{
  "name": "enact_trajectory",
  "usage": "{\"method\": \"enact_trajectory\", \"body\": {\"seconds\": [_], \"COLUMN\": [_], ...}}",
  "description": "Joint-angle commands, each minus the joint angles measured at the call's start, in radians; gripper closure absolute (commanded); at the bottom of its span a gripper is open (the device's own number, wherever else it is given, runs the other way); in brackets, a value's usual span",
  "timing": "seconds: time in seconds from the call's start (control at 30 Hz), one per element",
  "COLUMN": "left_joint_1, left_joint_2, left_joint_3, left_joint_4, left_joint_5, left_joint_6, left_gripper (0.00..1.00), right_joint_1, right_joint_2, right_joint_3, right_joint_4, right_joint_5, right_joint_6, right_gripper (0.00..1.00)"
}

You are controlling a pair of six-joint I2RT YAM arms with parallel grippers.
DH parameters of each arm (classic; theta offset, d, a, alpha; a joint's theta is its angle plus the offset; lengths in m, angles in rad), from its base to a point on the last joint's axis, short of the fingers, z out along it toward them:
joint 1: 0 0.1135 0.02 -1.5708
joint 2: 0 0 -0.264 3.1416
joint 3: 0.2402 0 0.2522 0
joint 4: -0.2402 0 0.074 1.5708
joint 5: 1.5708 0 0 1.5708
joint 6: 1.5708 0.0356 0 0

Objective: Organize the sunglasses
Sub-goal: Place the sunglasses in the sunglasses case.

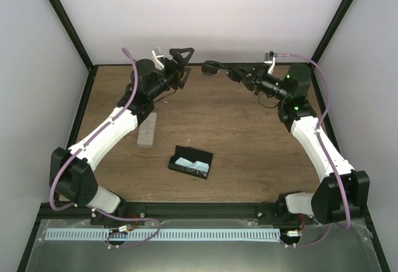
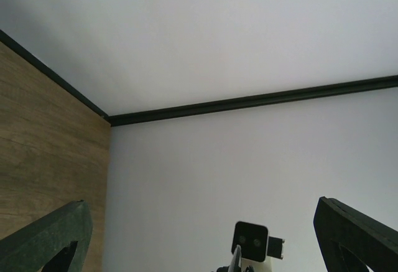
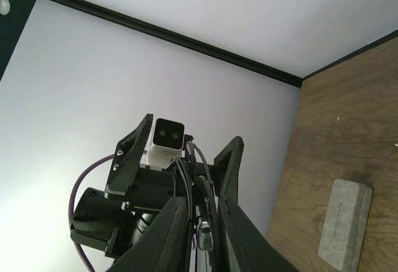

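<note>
My right gripper (image 1: 236,73) is raised near the back wall, shut on a pair of sunglasses (image 1: 213,68) with dark lenses that stick out to its left. In the right wrist view the thin dark frame (image 3: 204,219) is pinched between my two fingers (image 3: 176,234). My left gripper (image 1: 180,55) is also raised at the back, open and holding nothing, and it faces the sunglasses from the left with a gap between. In the left wrist view its fingers (image 2: 46,241) stand wide apart, with the right wrist camera (image 2: 252,241) between them in the distance.
An open black case (image 1: 191,162) with a light blue cloth inside lies mid-table toward the front. A grey oblong case (image 1: 147,129) lies left of centre under the left arm and also shows as the grey case (image 3: 345,223). White walls close in the back and sides.
</note>
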Motion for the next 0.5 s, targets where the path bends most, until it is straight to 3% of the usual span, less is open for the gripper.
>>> {"method": "enact_trajectory", "body": {"seconds": [0.0, 0.23, 0.37, 0.47], "left_joint_1": [0.024, 0.124, 0.136, 0.136], "left_joint_2": [-0.049, -0.147, -0.2, -0.231], "left_joint_3": [-0.019, -0.102, -0.141, -0.227], "left_joint_4": [-0.033, -0.182, -0.31, -0.311], "left_joint_5": [-0.029, -0.059, -0.099, -0.071], "left_joint_6": [0.052, 0.15, 0.245, 0.239], "left_gripper": [0.0, 0.0, 0.0, 0.0], "right_joint_1": [-0.009, 0.011, 0.041, 0.063], "right_joint_2": [-0.044, -0.186, -0.3, -0.371], "right_joint_3": [-0.01, -0.164, -0.271, -0.356], "right_joint_4": [-0.019, -0.077, -0.11, -0.141], "right_joint_5": [-0.028, -0.023, -0.016, -0.007], "right_joint_6": [-0.031, -0.045, -0.044, -0.044], "right_gripper": [0.86, 0.86, 0.85, 0.85]}}
